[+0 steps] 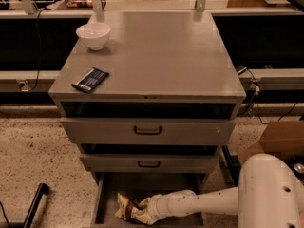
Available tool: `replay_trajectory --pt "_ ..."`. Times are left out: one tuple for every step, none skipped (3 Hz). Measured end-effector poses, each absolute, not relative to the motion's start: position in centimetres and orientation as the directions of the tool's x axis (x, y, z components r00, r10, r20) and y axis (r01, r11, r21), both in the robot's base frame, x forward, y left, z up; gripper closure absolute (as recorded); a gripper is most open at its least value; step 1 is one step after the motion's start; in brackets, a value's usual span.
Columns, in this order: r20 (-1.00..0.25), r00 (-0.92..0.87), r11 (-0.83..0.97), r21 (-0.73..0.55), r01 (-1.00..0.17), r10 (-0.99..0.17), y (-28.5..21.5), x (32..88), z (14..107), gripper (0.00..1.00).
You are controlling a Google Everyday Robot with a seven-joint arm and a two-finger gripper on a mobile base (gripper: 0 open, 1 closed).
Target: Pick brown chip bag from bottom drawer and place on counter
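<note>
Camera view: pincer [141,208] perhaps on bag [124,205]

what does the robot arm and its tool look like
The arm is a smooth white tube widening into a big rounded white casing with small dark holes; no cables or markings show. The tool, down in the bottom drawer, shows as a rounded white end.

Crinkled brown chip bag [124,207] lies in open bottom drawer [142,183], tool [144,209] against it.
</note>
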State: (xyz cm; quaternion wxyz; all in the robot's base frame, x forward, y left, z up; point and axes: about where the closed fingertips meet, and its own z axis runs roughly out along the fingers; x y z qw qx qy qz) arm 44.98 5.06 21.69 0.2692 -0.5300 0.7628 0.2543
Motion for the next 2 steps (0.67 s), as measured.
replay_trajectory --pt "-0.685 -0.25 0.301 0.047 -0.952 -0.684 4.64 45.37 22.22 0.88" --pt "-0.716 -0.198 0.276 0.008 -0.961 -0.669 5.05 44.45 22.9 1.0"
